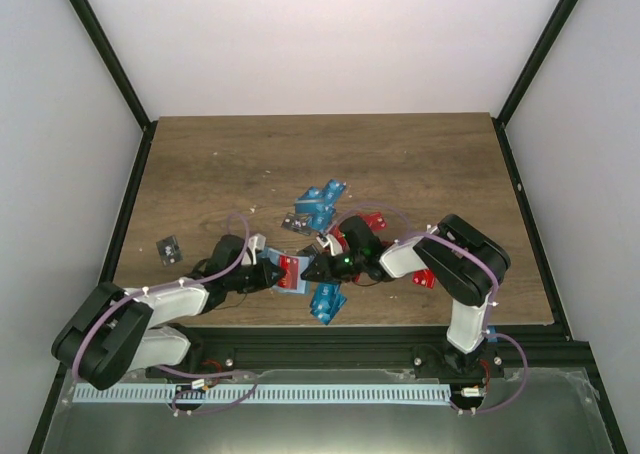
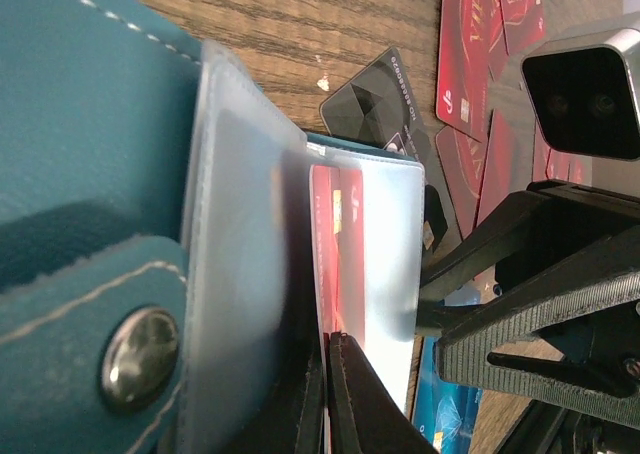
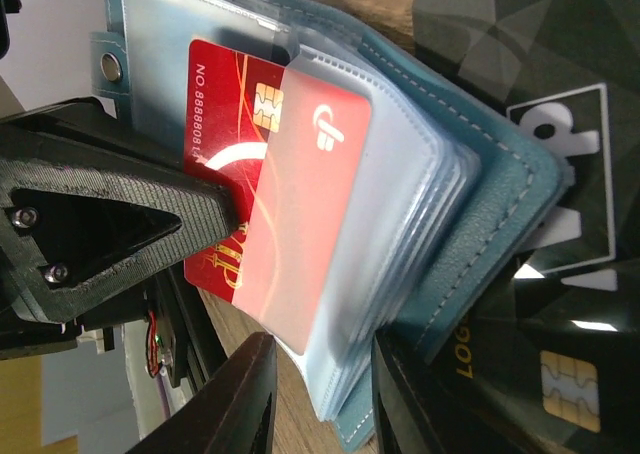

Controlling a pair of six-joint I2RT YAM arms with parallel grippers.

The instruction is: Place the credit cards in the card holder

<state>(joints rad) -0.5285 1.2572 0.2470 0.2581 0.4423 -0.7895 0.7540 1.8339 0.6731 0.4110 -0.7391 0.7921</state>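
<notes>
**Red card half in its pocket, seating push comes next**

My left pincer (image 2: 328, 342) is clamped tight on the red card, gripping it by its bare edge. It holds the card in the teal case's pocket at the lower centre of the overhead view, near the counter's (image 1: 400, 164) front edge.

The red card (image 3: 300, 204) sits part-way inside a clear pocket (image 3: 400, 174) in the middle of the right wrist view, with its chip end still bare toward the upper left.

My right pincer (image 3: 322, 346) has its jaws partly apart, straddling the lower corner of the sleeve stack (image 3: 350, 394). I cannot tell whether they actually pinch it.

I judge the step in hand to be seating this one card. The next move calls for my left pincer to press the bare edge deeper, straight along the pocket so the plastic doesn't buckle, while my right steadies the case.

Many loose cards (image 1: 322, 206) lie mid-counter, so I reckon the job is at an early stage.
</notes>
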